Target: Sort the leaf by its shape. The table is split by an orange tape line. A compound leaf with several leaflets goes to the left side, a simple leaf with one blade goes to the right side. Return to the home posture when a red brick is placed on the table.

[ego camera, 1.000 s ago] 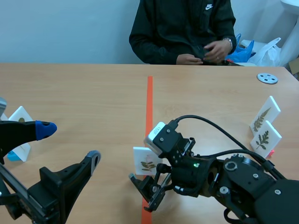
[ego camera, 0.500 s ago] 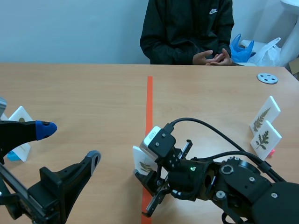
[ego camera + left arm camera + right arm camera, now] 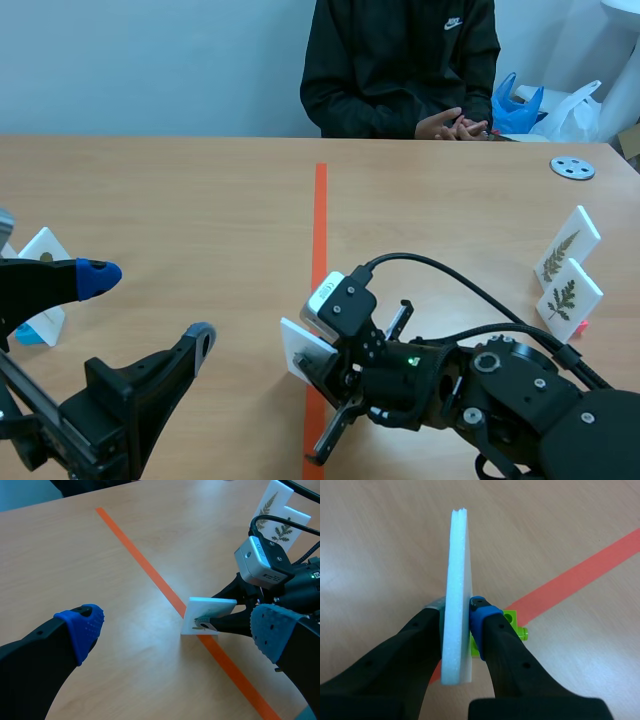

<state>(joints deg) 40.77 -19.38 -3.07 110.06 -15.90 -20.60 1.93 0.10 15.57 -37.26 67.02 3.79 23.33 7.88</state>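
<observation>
Right end effector (image 3: 457, 612) clamps the leaf card (image 3: 456, 555) by the tape line (image 3: 570, 582); left end effector (image 3: 177, 629) spread wide

The tabletop (image 3: 180, 200) is pale wood-grain, smooth, with a soft sheen. The orange tape line (image 3: 320, 220) lies flat and matt on it. The leaf card (image 3: 456, 595) is thick white foam board, its cut edge grainy and slightly ragged at one corner. The small green block (image 3: 512, 622) beside it is glossy plastic. The right gripper (image 3: 458, 611) has matt black plastic jaws and a blue, dotted, rubbery pad (image 3: 482, 612). The person's jacket (image 3: 400, 60) is black cloth, faintly shiny.
</observation>
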